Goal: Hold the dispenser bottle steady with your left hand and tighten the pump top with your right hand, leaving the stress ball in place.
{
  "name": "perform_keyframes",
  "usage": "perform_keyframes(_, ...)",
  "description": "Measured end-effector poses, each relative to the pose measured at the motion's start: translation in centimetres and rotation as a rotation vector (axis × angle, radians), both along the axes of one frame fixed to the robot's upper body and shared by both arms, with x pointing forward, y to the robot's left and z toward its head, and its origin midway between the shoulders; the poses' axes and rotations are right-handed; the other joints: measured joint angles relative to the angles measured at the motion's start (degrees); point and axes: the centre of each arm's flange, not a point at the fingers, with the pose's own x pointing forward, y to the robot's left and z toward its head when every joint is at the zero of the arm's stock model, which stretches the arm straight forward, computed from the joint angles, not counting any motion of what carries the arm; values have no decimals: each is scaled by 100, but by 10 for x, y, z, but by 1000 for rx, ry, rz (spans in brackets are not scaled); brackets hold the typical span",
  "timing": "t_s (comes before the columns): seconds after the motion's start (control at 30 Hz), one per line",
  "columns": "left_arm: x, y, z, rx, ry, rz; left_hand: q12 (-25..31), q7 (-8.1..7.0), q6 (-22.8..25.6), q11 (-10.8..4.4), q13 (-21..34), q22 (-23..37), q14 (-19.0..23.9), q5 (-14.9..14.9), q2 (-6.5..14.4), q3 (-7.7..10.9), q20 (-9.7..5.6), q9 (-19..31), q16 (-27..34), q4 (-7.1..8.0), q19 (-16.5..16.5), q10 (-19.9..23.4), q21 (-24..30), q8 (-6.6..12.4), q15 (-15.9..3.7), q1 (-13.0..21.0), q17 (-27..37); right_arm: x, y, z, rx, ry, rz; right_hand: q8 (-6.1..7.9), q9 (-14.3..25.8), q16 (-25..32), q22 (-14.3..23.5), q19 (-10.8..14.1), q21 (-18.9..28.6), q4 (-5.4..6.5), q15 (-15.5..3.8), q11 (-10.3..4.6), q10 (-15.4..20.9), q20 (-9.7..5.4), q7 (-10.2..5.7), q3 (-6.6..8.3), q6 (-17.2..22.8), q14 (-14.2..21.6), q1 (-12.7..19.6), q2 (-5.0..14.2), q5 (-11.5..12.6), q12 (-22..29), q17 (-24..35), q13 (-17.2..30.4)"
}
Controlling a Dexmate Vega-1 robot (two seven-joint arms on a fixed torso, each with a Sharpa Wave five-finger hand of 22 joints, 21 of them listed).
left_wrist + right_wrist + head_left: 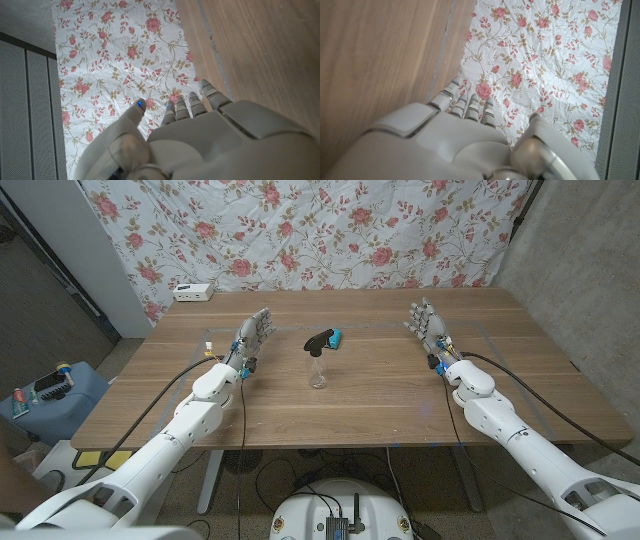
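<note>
1. While standing untouched mid-bench (380, 420), between two released hands, could tip: clear spray bottle (318, 370) looks light and narrow-based.
2. Left hand (254, 335), fingers apart, grasping nothing, just beside the bottle; a sideways nudge on approach likely topples it.
3. Right hand (428, 323), also released and empty, well apart; twisting the black trigger top (324, 340) before the left holds firm would likely spin the whole bottle.
4. Cannot tell where any stress ball sits; none made out.
</note>
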Motion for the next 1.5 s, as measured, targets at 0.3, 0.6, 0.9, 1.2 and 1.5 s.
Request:
perform_keyframes(0.3, -10, -12, 4, 29, -9, 2, 0, 0, 0, -1, 0, -1, -1, 0, 0, 28, 0, 0, 0, -19, 0, -1, 0, -1, -1, 0, 0, -4, 2, -3, -5, -23, 21, 0, 0, 0, 0, 0, 0, 0, 0, 0, -1, 0, 1, 0, -1, 0, 0, 0, 0, 0, 0, 0)
perform_keyframes(0.6, -17, -24, 8, 58, -3, 30, 0, 0, 0, -14, 0, -1, -1, 0, -30, 35, 0, -1, 0, -60, -1, 12, 0, -1, -2, 30, -18, -7, -1, -3, -23, -31, 20, 0, -1, 0, -1, -1, 0, 0, 1, 0, -1, 0, 1, 0, -1, 0, -2, -2, 0, 0, -1, 0)
perform_keyframes(0.9, -25, -33, 10, 93, -11, 53, 0, -22, 21, -62, -1, -2, 21, 0, -53, 35, 0, -1, 0, -107, -1, 60, 0, -2, -24, 53, -17, -7, -8, -1, -44, -36, 7, 0, -1, 0, -17, -2, 0, 0, 1, 0, -1, 1, 1, 0, -2, 0, -18, -17, 29, 0, -17, -1)
perform_keyframes(1.2, -29, -35, 11, 132, -26, 67, 39, -63, 103, -84, -1, -2, 93, 0, -53, 10, -1, -1, 0, -132, -1, 121, -1, 21, -96, 53, -17, -7, -11, 0, -52, -40, -14, 0, -1, 0, -17, -2, 0, 0, 1, 0, -2, 2, 2, 0, -2, 0, -17, -17, 29, 0, -17, -1)
perform_keyframes(1.5, -34, -30, 12, 181, -55, 68, 38, -93, 133, -114, -2, -2, 123, 0, -122, -28, -1, -2, 0, -170, -1, 152, -1, 20, -127, 44, -17, -7, -13, 1, -59, -41, -44, 0, -1, 0, -16, -3, 0, -25, 1, 0, -2, 2, 2, 24, -2, 0, -17, -17, 50, 0, -17, -17)
